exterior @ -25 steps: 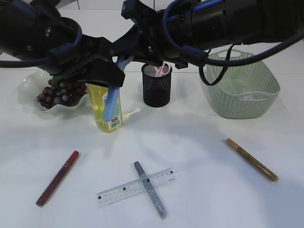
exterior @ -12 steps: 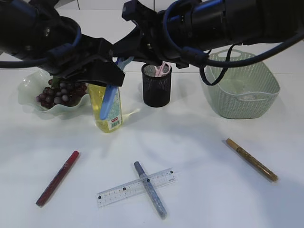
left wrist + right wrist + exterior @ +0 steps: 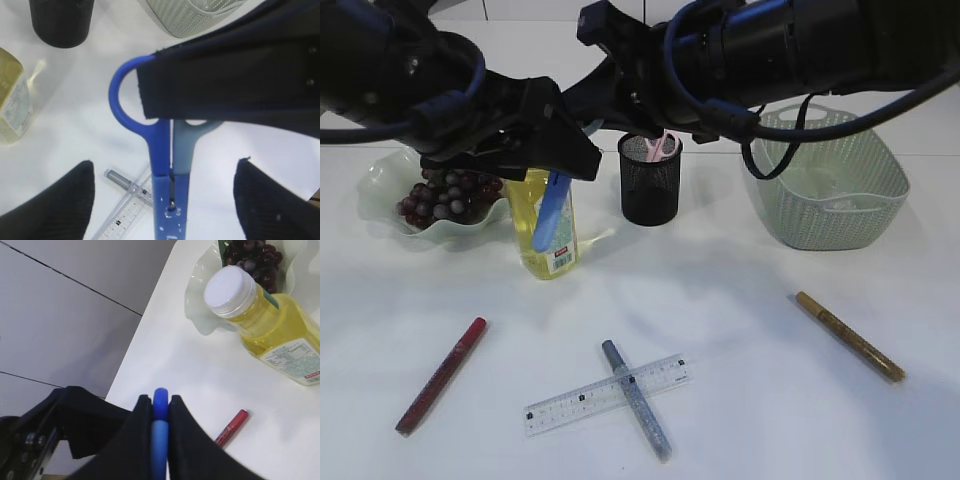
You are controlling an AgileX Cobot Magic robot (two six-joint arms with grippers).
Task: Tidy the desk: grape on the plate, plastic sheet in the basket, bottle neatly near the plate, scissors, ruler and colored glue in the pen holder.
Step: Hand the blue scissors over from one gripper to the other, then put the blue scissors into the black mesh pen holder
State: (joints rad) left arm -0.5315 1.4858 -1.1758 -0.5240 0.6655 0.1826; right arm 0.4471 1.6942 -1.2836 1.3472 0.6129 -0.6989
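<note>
Blue scissors (image 3: 169,150) hang point-down in the air over the yellow bottle (image 3: 545,235). My right gripper (image 3: 160,401) is shut on their handle loop. My left gripper (image 3: 164,167) stands open around the blades, its fingers (image 3: 65,200) well apart from them. Grapes (image 3: 445,198) lie in the glass plate (image 3: 380,180) at the left. The black pen holder (image 3: 650,185) holds pink scissors (image 3: 660,147). The clear ruler (image 3: 570,405) lies at the front over a silver glue pen (image 3: 636,400). A red glue pen (image 3: 442,375) and a gold one (image 3: 850,336) lie to either side. A clear plastic sheet (image 3: 840,203) shows faintly inside the basket.
The green woven basket (image 3: 830,180) stands at the back right. Both black arms cross above the back of the table, over the plate, bottle and pen holder. The bottle stands upright just right of the plate.
My left gripper has opened off the blue scissors, which now hang from the right gripper alone. The scissors have barely shifted; nothing on the table moved.
</note>
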